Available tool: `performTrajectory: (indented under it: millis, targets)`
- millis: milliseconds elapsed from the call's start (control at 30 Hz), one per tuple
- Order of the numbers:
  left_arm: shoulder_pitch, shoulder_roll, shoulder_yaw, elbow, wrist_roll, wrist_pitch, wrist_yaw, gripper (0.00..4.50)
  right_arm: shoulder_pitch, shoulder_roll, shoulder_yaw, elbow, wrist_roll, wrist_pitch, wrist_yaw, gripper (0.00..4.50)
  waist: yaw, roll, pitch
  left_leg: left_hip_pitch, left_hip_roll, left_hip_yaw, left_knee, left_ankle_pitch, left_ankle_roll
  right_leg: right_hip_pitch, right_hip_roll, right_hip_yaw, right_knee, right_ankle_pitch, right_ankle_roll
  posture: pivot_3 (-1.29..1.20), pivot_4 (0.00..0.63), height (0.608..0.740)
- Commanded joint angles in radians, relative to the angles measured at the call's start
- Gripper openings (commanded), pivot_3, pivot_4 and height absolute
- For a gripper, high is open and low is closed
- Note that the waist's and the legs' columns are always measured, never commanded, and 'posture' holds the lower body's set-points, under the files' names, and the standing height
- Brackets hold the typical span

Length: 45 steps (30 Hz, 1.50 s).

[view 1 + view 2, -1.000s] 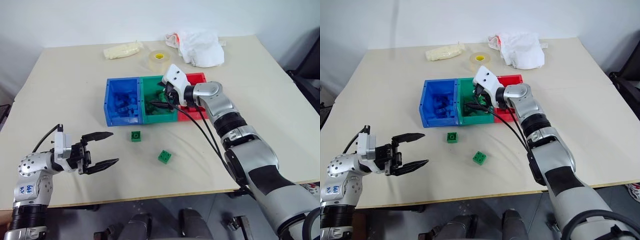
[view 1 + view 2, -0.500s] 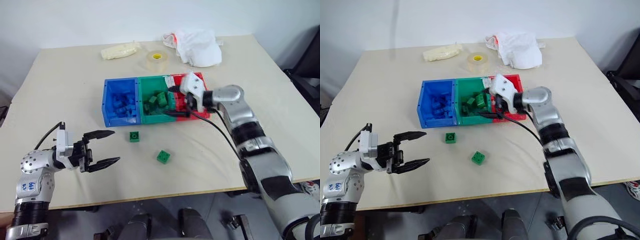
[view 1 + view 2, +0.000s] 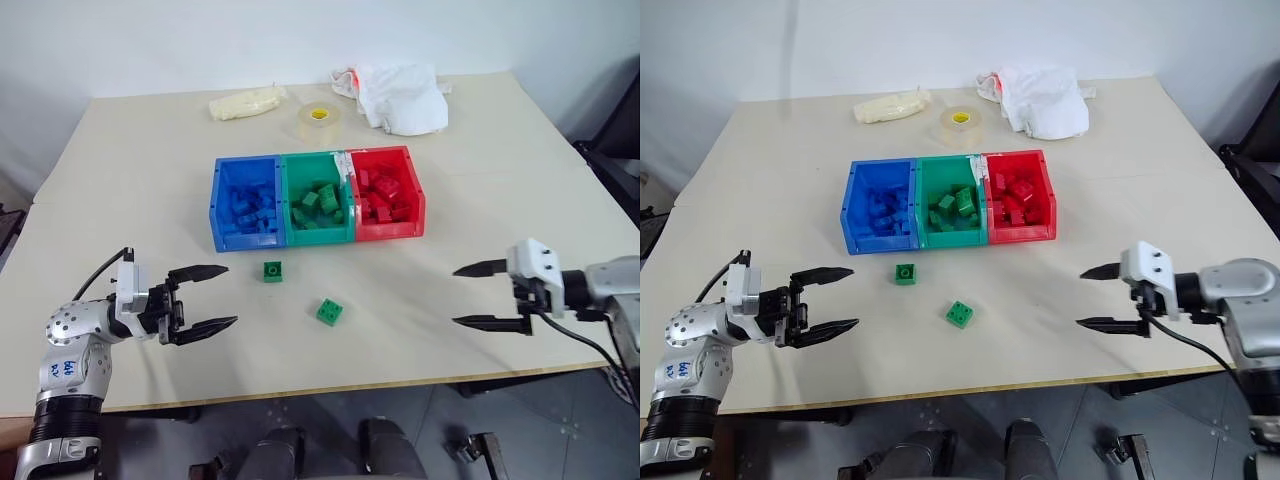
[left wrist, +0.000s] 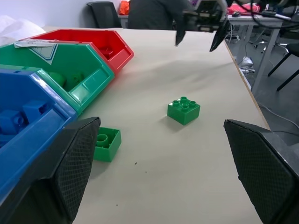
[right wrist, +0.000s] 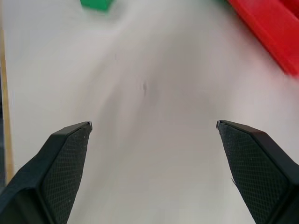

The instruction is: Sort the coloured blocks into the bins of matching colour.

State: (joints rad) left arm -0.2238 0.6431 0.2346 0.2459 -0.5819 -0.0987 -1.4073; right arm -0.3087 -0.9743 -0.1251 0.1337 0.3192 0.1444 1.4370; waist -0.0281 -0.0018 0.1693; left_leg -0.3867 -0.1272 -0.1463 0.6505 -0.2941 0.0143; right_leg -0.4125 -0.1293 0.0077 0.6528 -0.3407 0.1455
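The three joined bins sit mid-table: blue point(image 3: 247, 240), green point(image 3: 318, 237) and red point(image 3: 392, 232), each with several blocks of its own colour inside. Two green blocks lie loose on the table in front of them, one point(image 3: 272, 271) near the blue bin and one point(image 3: 330, 312) closer to the front edge; the left wrist view shows both, the nearer block point(image 4: 106, 144) and the farther block point(image 4: 183, 110). My left gripper point(image 3: 232, 295) hovers open at the front left, pointing at these blocks. My right gripper point(image 3: 455, 296) hovers open at the front right, well away from the bins, holding nothing.
At the back of the table are a tape roll point(image 3: 319, 119), a crumpled white cloth point(image 3: 400, 95) and a cream packet point(image 3: 246, 101). A dark chair point(image 3: 615, 130) stands beyond the table's right edge. The two loose green blocks lie between the two grippers.
My right gripper has pulled away from the bins, swinging right and back toward the front edge, still open. The left gripper has stayed where it was.
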Motion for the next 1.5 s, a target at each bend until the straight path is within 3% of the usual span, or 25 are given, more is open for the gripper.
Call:
performTrajectory:
  millis: [33,300,433,500,733,1000,1100,1267,1500]
  targets:
    - [-0.014,0.012,0.013,0.004,0.002,-0.011,-0.012,4.50,-0.020,-0.007,-0.019,-0.055,0.031,0.012,-0.015,4.48,0.001,0.000,0.000,0.000,0.000,0.000,0.000,0.000,0.000,0.000,0.000,0.000,0.000,0.000,0.000,0.00,0.150,0.740]
    - [-0.029,0.004,0.004,0.008,0.006,-0.012,-0.015,4.50,-0.099,0.069,0.092,-0.141,0.027,0.060,-0.051,4.48,0.004,0.000,0.000,0.000,0.000,-0.001,0.000,0.000,0.000,0.000,0.000,0.000,0.000,0.000,0.000,0.00,0.150,0.740]
    - [0.001,-0.005,0.008,-0.031,-0.001,-0.012,-0.001,4.50,-0.196,0.208,0.257,-0.188,-0.021,0.110,-0.097,4.48,-0.002,0.000,0.000,0.000,0.000,-0.001,0.000,0.000,0.000,0.000,0.000,0.000,0.000,0.000,0.000,0.00,0.150,0.740]
    - [0.030,-0.011,0.013,-0.060,-0.006,-0.009,0.012,4.50,-0.250,0.301,0.334,-0.162,-0.050,0.101,-0.114,4.48,-0.005,0.000,0.000,0.000,0.001,-0.001,0.000,0.000,0.000,0.000,0.000,0.000,0.000,0.000,0.000,0.00,0.150,0.740]
    - [0.112,-0.019,0.030,-0.149,-0.019,-0.003,0.057,4.50,-0.346,0.473,0.454,0.020,-0.146,0.028,-0.152,4.48,0.014,-0.001,0.000,-0.001,-0.001,-0.005,0.001,0.000,0.000,0.001,-0.001,-0.001,-0.001,0.000,0.000,0.00,0.150,0.740]
    - [0.186,-0.013,0.057,-0.213,-0.031,0.002,0.091,4.50,-0.377,0.550,0.485,0.141,-0.177,-0.047,-0.131,4.48,0.009,-0.001,0.000,-0.001,0.000,-0.005,0.000,-0.001,0.000,0.001,0.000,-0.001,0.000,0.000,0.000,0.00,0.150,0.740]
    - [0.189,-0.013,0.058,-0.220,-0.031,0.004,0.099,4.50,-0.381,0.562,0.487,0.159,-0.180,-0.063,-0.120,3.94,0.002,-0.001,0.000,-0.001,0.000,-0.006,0.000,-0.001,0.000,0.000,0.000,-0.002,0.000,0.000,0.000,0.00,0.150,0.740]
    - [0.187,-0.013,0.056,-0.220,-0.031,0.005,0.104,4.50,-0.384,0.571,0.483,0.167,-0.182,-0.070,-0.122,2.18,0.000,-0.001,0.000,0.000,0.000,-0.006,0.000,-0.001,0.000,0.000,0.000,-0.002,0.000,0.000,0.000,0.00,0.150,0.740]
    - [0.161,-0.020,0.046,-0.197,-0.024,0.003,0.106,4.50,-0.433,0.584,0.407,0.125,-0.142,-0.042,-0.189,2.05,0.000,-0.001,0.000,0.000,0.000,-0.005,0.000,-0.001,0.000,0.000,0.000,-0.002,0.000,0.000,0.000,0.00,0.150,0.740]
